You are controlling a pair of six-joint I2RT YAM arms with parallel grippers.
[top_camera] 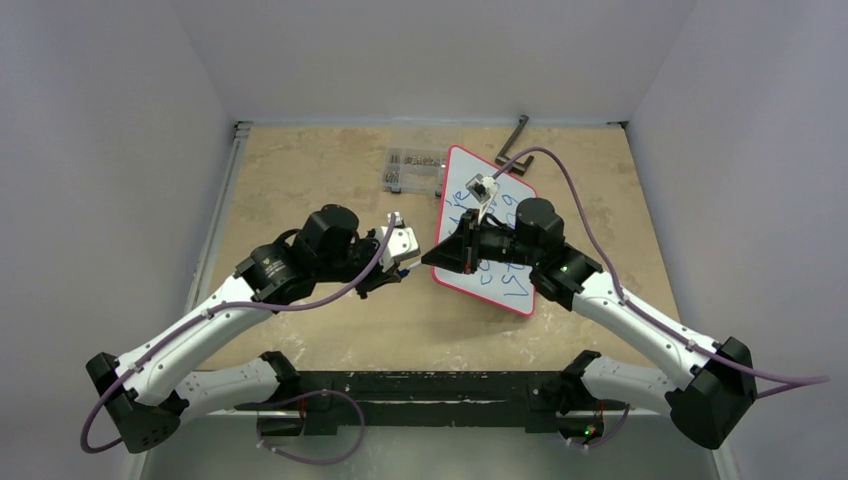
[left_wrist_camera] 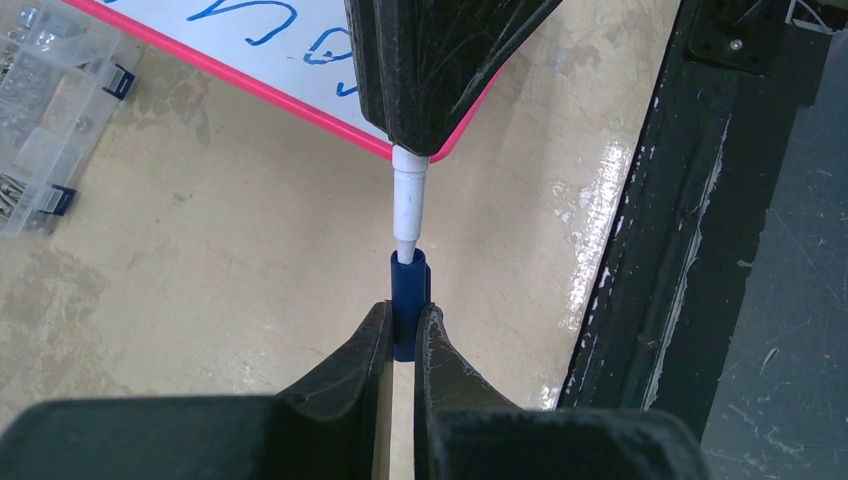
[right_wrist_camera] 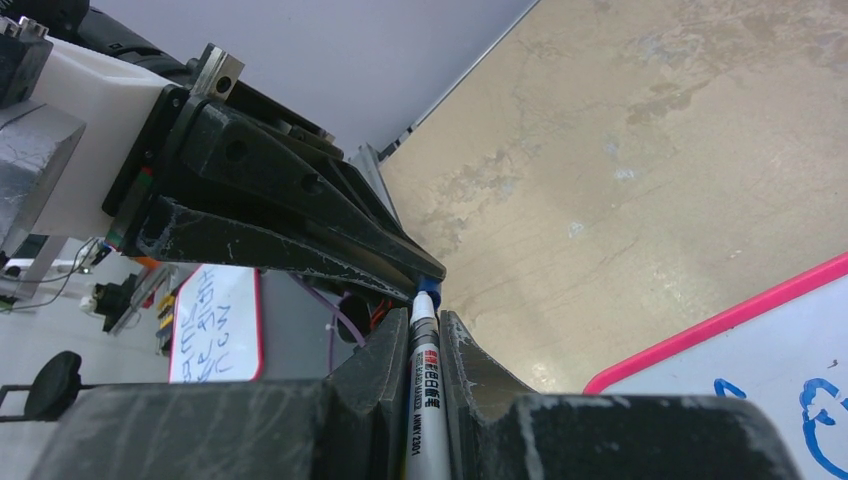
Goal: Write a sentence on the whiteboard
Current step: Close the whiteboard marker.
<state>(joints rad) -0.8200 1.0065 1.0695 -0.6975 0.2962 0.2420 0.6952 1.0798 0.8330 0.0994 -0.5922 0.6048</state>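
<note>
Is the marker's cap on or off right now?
Half on: the marker has only its tip inside the blue cap, white nose exposed; the left claw pinches the cap.

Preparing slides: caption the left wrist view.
Left gripper, shut on the blue cap, meets the marker held by the right gripper.

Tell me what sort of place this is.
Probably a robot lab cell: left arm and right arm bolted to a worn table, plain white walls, a parts organizer beside the whiteboard.
</note>
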